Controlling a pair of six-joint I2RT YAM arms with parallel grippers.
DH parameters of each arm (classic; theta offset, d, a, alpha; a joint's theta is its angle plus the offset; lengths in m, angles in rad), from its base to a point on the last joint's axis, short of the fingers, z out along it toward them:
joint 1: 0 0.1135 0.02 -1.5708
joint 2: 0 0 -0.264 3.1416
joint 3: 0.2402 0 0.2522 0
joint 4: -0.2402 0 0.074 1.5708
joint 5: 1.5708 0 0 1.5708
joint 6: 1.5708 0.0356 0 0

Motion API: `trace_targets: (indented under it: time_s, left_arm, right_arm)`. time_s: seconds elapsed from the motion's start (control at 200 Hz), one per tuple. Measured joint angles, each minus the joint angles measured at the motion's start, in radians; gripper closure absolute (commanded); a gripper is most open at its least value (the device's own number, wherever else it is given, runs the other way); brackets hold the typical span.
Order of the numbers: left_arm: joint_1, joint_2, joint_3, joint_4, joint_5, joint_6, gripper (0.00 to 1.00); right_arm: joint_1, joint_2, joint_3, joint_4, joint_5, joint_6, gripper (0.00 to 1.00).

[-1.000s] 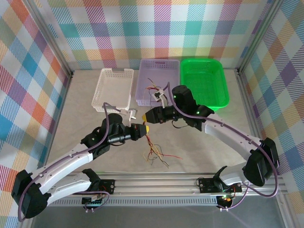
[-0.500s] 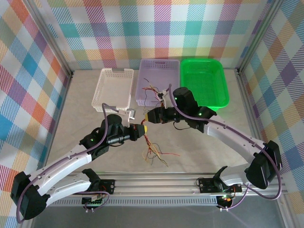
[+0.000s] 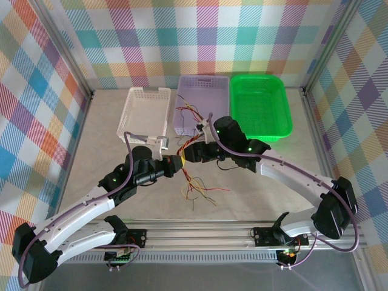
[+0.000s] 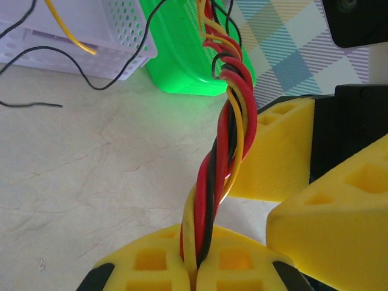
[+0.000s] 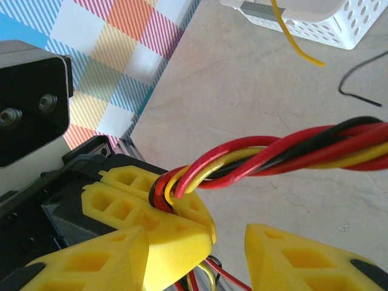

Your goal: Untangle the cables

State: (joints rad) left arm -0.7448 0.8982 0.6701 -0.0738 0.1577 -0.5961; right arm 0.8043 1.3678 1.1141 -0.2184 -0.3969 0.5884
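Observation:
The cables (image 3: 195, 185) are thin red, yellow and black wires twisted into one bundle. Their loose ends fan out in the air above the table, and more strands stick out over the purple basket (image 3: 203, 85). My left gripper (image 3: 176, 165) is shut on the twisted bundle (image 4: 221, 151), which rises from between its yellow fingers (image 4: 151, 260). My right gripper (image 3: 190, 153) is open right beside it, nothing pinched. In the right wrist view, the bundle (image 5: 285, 154) runs above the right gripper (image 5: 200, 242). The left gripper's tip lies between the spread right fingers (image 5: 303, 260).
Three baskets stand at the back: white (image 3: 144, 112), purple, and green (image 3: 260, 103). The loose ends of a black wire (image 4: 30, 104) and a yellow wire (image 4: 66, 33) hang in the air near the purple basket. The metal rail (image 3: 200, 233) runs along the near edge.
The left gripper has shifted a little left, and the right one has come down a little. The bundle is not pulled taut, with strands still sticking out over the purple basket.

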Motion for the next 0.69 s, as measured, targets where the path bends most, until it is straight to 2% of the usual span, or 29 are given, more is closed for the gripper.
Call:
trace_targets:
  time_s: [0.125,0.45,0.595,0.65,0.695]
  left_arm:
    - [0.000,0.003,-0.008,0.006,-0.007,-0.013,1.00]
    - [-0.016,0.004,-0.026,0.056,0.055,-0.016,1.00]
    - [-0.017,0.003,-0.030,0.078,0.069,-0.016,1.00]
    - [-0.017,0.003,-0.035,0.081,0.069,-0.016,1.00]
    - [-0.017,0.002,-0.041,0.082,0.069,-0.016,1.00]
  right_arm:
    - [0.000,0.010,-0.002,0.017,-0.001,0.009,0.60]
    - [0.011,0.063,-0.002,0.115,0.000,0.043,0.61]
    - [0.012,0.063,-0.002,0.139,0.000,0.059,0.76]
    - [0.014,0.063,-0.002,0.142,0.003,0.061,0.85]
    - [0.017,0.062,-0.002,0.147,0.003,0.065,0.96]
